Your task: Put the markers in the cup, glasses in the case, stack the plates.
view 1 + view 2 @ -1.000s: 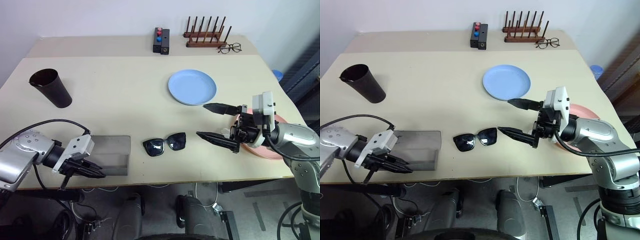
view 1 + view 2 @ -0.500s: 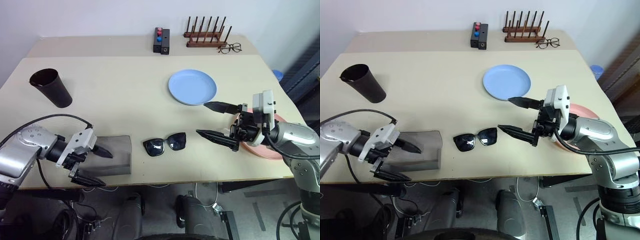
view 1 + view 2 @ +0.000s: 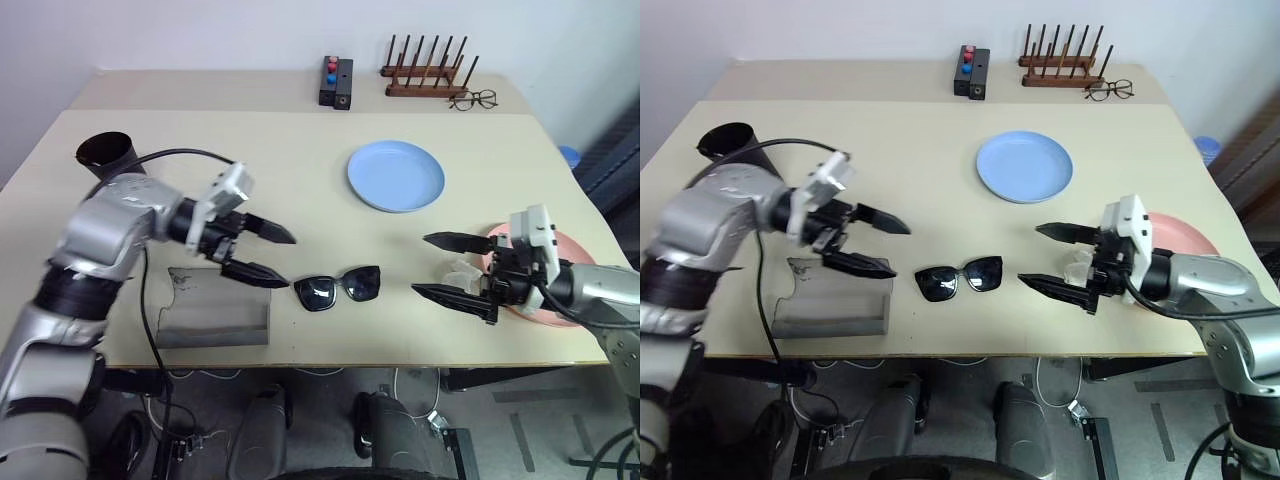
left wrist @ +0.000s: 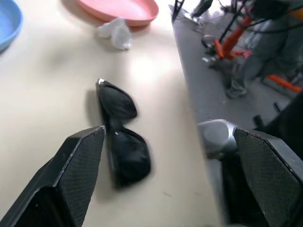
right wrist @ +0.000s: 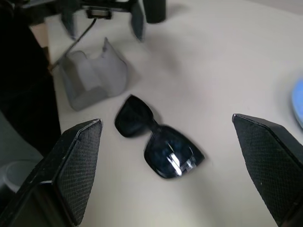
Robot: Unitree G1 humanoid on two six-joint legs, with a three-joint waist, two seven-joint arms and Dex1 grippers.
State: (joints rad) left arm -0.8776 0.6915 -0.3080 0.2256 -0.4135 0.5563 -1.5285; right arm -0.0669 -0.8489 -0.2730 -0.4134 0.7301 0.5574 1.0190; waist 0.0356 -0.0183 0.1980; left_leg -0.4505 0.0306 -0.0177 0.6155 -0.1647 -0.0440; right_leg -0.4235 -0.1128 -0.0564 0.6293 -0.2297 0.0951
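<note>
chunky glossy sunglasses beside matte grey case

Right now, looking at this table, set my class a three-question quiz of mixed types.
1. True or false: the sunglasses lie inside the grey case.
2. Which plate sits nearer the right pincer? A) blue plate B) pink plate
3. Fill in: the left pincer hangs over the table with its fingers ____.

Key: 1 false, they lie on the table beside the case; 2 B; 3 open.
</note>
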